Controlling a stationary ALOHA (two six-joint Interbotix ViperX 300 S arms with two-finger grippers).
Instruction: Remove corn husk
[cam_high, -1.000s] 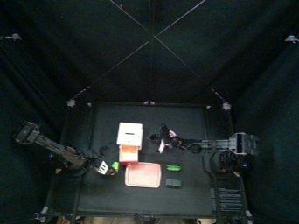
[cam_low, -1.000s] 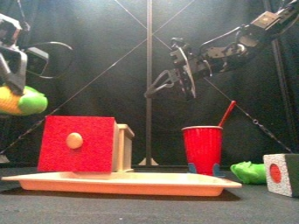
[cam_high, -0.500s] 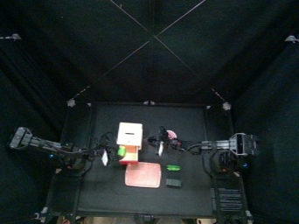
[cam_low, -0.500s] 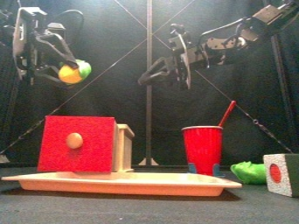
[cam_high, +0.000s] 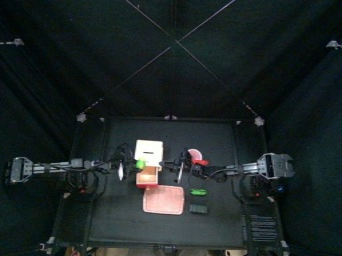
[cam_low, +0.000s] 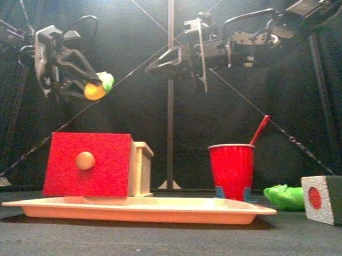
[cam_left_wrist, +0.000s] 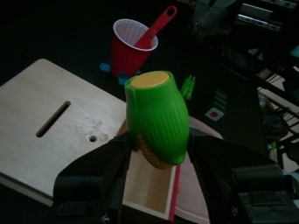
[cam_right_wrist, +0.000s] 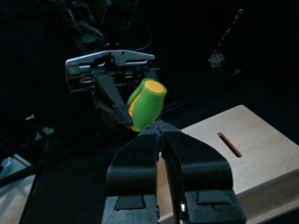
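My left gripper (cam_left_wrist: 158, 150) is shut on the corn husk (cam_left_wrist: 159, 118), a green leafy wrap with a pale yellow cob end showing. In the front view the corn husk (cam_low: 96, 88) hangs high at the left in the left gripper (cam_low: 78, 78). My right gripper (cam_right_wrist: 160, 136) has its jaws shut, tips a clear gap to the right of the corn husk (cam_right_wrist: 146, 103); they do not touch it. The right gripper (cam_low: 174, 62) hangs high near the middle in the front view. From above, both arms reach toward each other at the white box (cam_high: 147, 152), with a gap between them.
A pink tray (cam_low: 134, 208) lies in front of a red-fronted wooden box (cam_low: 91, 165). To its right stand a red cup (cam_low: 231, 170) with a red spoon, a green piece (cam_low: 283, 195) and a white cube (cam_low: 321, 198). A small green block (cam_high: 197, 190) lies right of the tray.
The left gripper has carried the corn up and toward the middle. The right gripper has moved left and higher, closing in on the corn's end.
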